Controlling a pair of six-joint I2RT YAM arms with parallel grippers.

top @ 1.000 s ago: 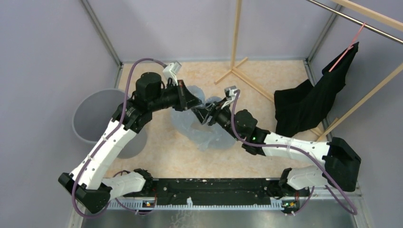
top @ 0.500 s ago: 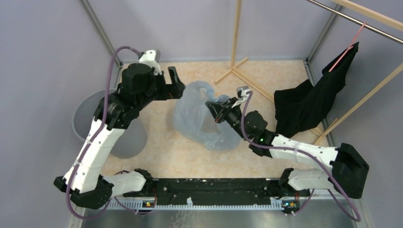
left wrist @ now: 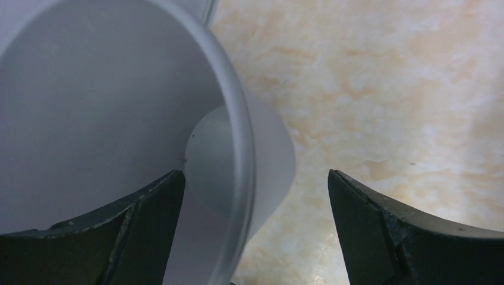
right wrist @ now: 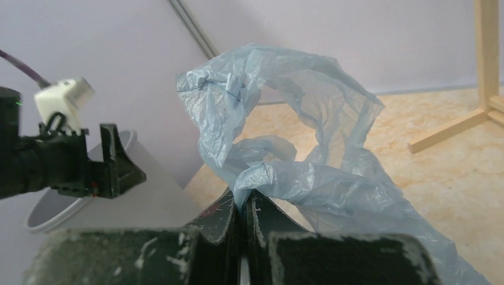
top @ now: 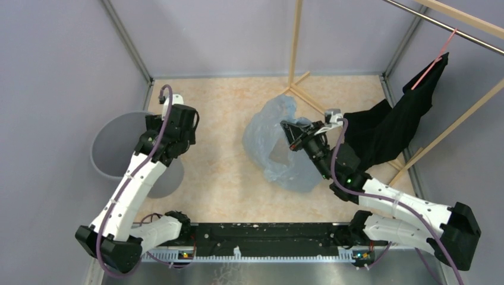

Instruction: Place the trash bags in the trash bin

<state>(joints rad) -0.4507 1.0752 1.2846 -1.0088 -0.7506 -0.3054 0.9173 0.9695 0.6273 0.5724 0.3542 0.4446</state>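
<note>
Blue film, overhead view: the trash bag hangs crumpled and see-through from the right gripper above the marbled table, right of centre and well apart from the bin.
Bin, overhead view: the grey trash bin stands at the table's left edge, its right side hidden under the left arm.
Right gripper, overhead view: the right gripper is at the bag's right side, with film bunched around its tip.
Surroundings, overhead view: a black cloth hangs at the right, near a wooden stand.
Left gripper, left wrist view: the left gripper has its jaws spread wide and holds nothing. It hangs above the bin's rim, one finger over the inside of the bin and the other over the table.
Right gripper, right wrist view: the fingers are pressed together on a fold of the bag, and loose film rises in front of them.
Background, right wrist view: the bin sits at far left.
</note>
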